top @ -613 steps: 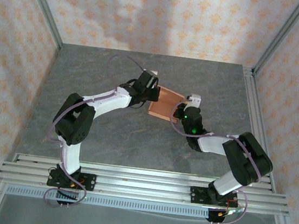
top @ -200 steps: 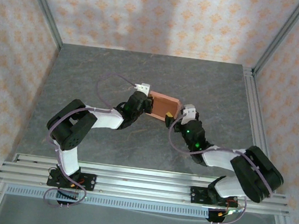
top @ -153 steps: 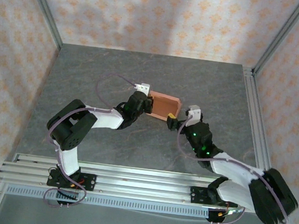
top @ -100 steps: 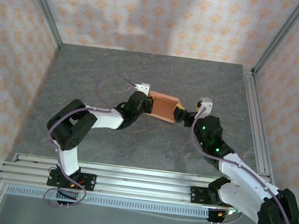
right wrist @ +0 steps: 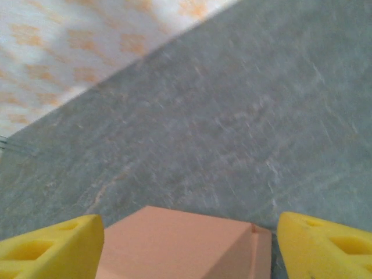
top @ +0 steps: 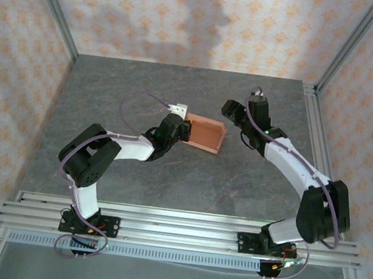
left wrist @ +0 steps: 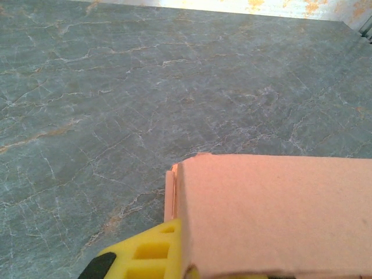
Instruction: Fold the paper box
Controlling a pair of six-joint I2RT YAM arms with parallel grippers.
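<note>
Box (top: 204, 133): it sits near the middle of the table (top: 167, 185), partly formed like an open tray with its walls up. Its left end is clamped and its right end is free.
Left gripper (top: 181, 126): closed tight on the left wall. In the wrist view one yellow finger (left wrist: 142, 256) presses on the cardboard, where two layers show at the edge.
Right gripper (top: 230, 116): jaws wide, holding nothing. It hangs in the air beyond the back right corner of the box, with its yellow fingers (right wrist: 49, 244) clear of the card.
Risk of crushing: the card looks thin. If the right jaws close on the whole end and not on one flap, I think the walls can buckle or get a wrong crease.
Risk of twisting: only one end is pinned. A push from the right that is not in line with the left grip can turn the box around that grip or tear the pinched wall.
Risk of slipping: the left hold is on a narrow edge, so a strong pull may draw the wall out, and then the folded layers may spring open.
Risk of missing: the right wrist view is blurred, so I cannot judge how well the fingers line up with the flap. A finger may land on the rim and press it down.
</note>
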